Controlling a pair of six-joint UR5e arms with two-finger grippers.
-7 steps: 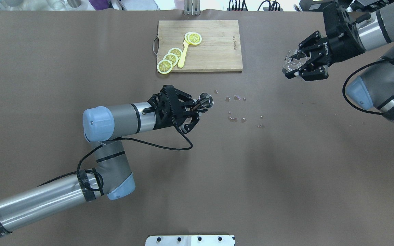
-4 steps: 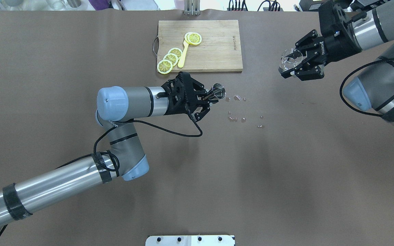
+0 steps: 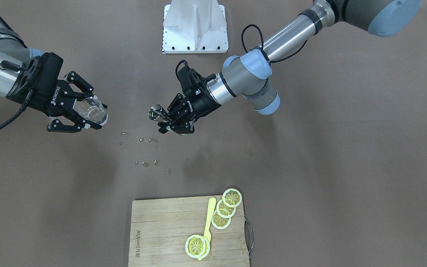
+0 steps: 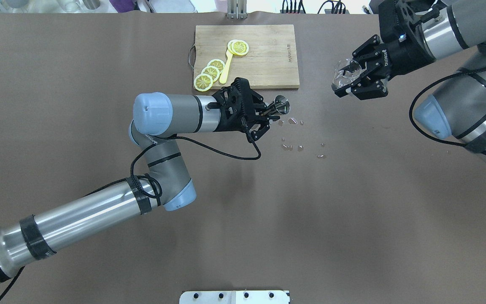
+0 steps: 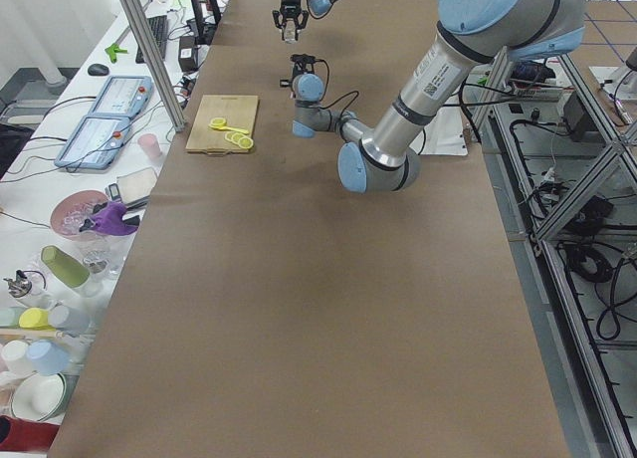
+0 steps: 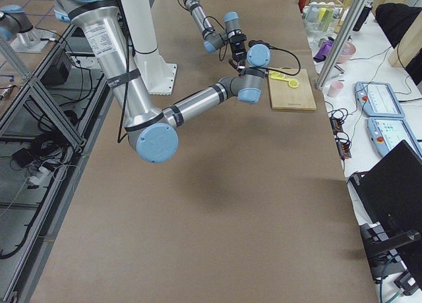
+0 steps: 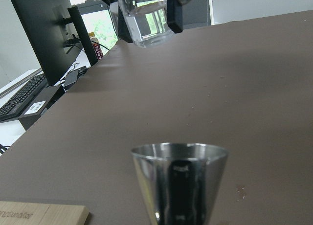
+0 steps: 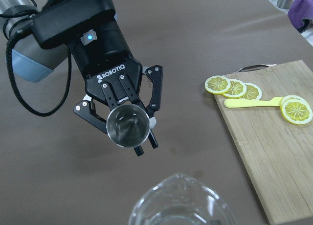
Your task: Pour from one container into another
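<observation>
1. The metal cup (image 4: 281, 104) is held upright above the table (image 4: 243, 211), clamped in the left tool (image 4: 271, 113).
2. The glass (image 4: 344, 73) is gripped by the right tool (image 4: 349, 82), raised and well apart from the cup.
3. The step looks like the approach: next, close the gap, then tilt one rim over the other.

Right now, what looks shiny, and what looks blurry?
In the left wrist view the metal cup gleams with reflections; in the right wrist view the glass, near the lens, looks soft; in the overhead view faint shadows lie on the table.
</observation>
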